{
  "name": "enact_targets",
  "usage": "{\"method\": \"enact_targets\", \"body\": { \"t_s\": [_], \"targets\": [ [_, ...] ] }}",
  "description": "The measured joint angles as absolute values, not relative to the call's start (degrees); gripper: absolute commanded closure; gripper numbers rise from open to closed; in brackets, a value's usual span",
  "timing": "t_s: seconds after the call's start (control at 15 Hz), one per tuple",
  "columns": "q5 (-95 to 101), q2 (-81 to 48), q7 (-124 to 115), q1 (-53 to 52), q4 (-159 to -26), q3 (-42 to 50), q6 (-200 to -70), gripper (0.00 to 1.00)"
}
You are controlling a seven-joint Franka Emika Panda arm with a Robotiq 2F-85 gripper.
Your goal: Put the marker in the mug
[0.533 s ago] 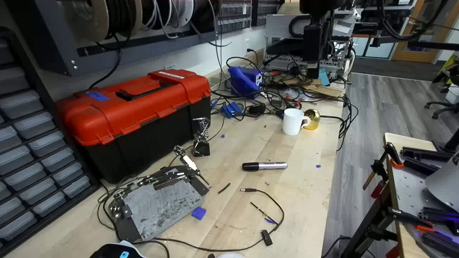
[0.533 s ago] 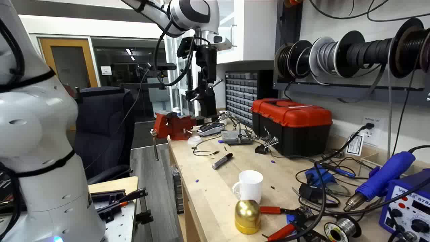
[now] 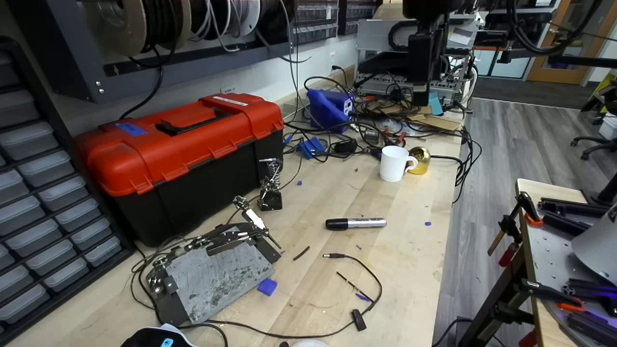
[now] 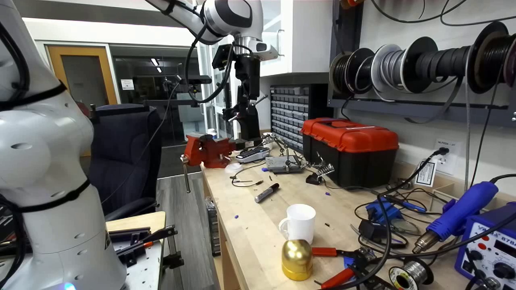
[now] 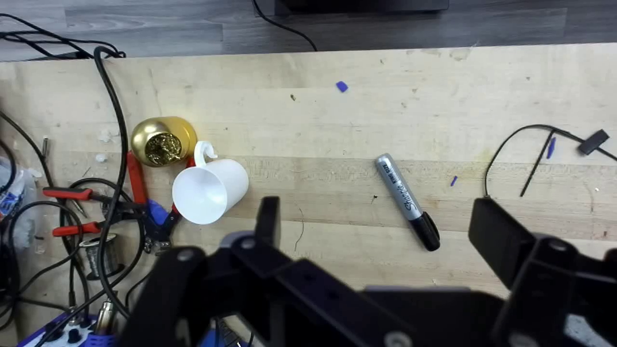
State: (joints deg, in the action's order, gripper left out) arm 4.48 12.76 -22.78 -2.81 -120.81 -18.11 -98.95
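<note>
In the wrist view, the empty hand (image 5: pixel 376 217) is holding its fingers (image 5: pixel 268 221) wide apart, presumably for straddling the marker (image 5: pixel 407 202), which is lying on the worktop (image 5: pixel 289 130) right of centre. The mug (image 5: pixel 212 190), left of centre, is standing upright, suiting insertion from above. The hand's body is masking much of the lower frame.

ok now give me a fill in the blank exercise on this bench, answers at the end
The mug is coloured ____.
In the wrist view, the marker lies to the ____ of the mug.
The gripper has its jaws ____, not shut.
The toolbox has a lid coloured ____.

Missing words: white; right; open; red.
</note>
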Motion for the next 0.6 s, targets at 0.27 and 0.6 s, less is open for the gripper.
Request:
{"method": "enact_targets", "body": {
  "t_s": [0.27, 0.6],
  "targets": [
    [4.7, 12.76, -22.01, -3.77, -120.83, -16.98, -99.27, 0.0],
    [7.48, 12.54, -15.66, -4.07, -121.58, -15.28, -104.09, 0.0]
  ]
}}
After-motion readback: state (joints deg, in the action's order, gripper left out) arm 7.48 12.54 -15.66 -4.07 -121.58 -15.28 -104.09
